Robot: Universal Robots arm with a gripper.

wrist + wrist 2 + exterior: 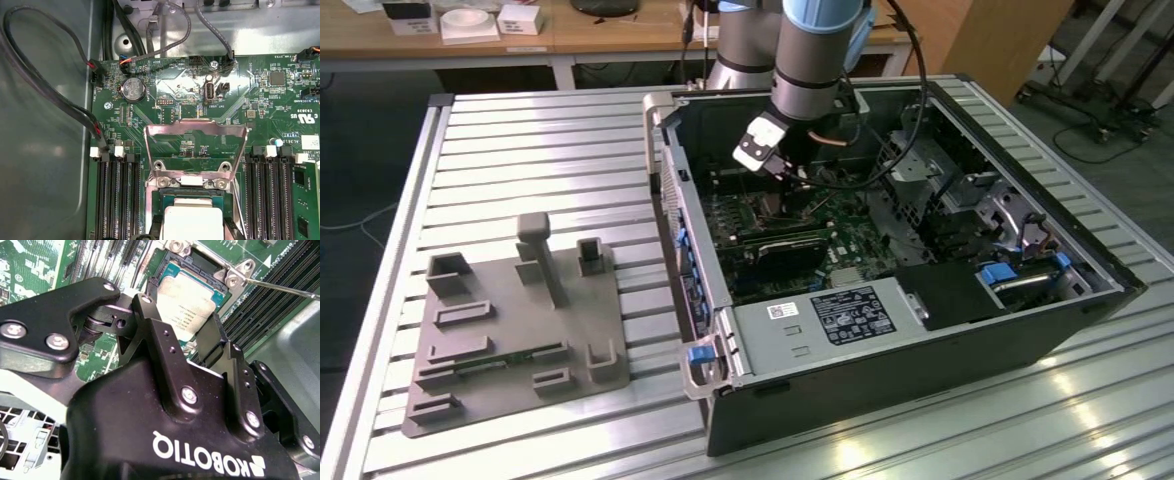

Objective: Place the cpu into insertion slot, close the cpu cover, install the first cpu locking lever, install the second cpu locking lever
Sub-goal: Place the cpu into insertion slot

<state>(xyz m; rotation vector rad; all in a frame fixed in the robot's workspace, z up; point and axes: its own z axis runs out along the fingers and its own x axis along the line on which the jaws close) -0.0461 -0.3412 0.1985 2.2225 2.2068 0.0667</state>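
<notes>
Silver-grey arm with pale blue joint caps and black cable; glossy black tool, silver screws, white lettering.

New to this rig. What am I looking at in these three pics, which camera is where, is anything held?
One robot arm reaches down into an open computer case lying on a slatted metal table. The exterior view comes from a camera off the arm; a grey fixture tray lies toward that view's left. Both wrist views ride on the arm and look at the green motherboard. The second wrist view shows the black gripper right at the cpu, which is at the insertion slot. The first wrist view shows the cpu cover swung open. Whether the cpu is gripped, I cannot tell.
</notes>
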